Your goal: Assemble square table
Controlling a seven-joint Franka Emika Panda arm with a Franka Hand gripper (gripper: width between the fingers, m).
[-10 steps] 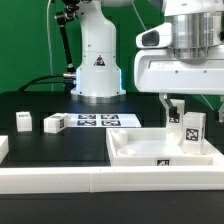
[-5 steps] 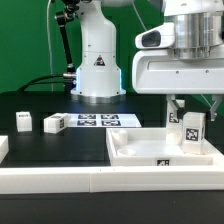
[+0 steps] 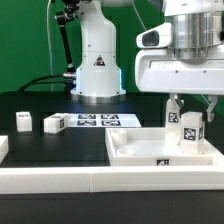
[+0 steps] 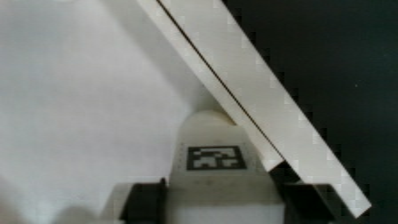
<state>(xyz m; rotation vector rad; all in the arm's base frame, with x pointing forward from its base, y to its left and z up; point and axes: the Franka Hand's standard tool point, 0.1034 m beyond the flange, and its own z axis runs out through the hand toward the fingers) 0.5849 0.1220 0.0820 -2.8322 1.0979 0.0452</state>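
The black surface [image 3: 35,105] fills the lower half of the exterior view, with a green backdrop behind it. The white arm [image 3: 97,60] stands at the back, and its broad white hand hangs over the exterior view's right side.

The top [image 3: 135,152] lies on the surface at the front, toward the exterior view's right. It is a white square tray with a raised rim, open side up, and has a small tag on its near wall. A long white rail [image 3: 60,182] runs along the front edge, just beside the top. The marker board [image 3: 97,121] lies flat in front of the arm's foot.

Two loose legs [image 3: 54,123], small white tagged blocks, sit on the surface at the exterior view's left, well apart from the top.

The claw [image 3: 189,112] is clenched on a third leg [image 3: 191,130]. This leg stands upright over the far right part of the top, with its tag facing the camera. It still rests on the top's floor, not lifted.

In the wrist view the claw [image 4: 215,200] has a dark finger on each side of the leg [image 4: 215,150], touching it. The leg is over the top's [image 4: 89,100] pale floor, close beside the rim.
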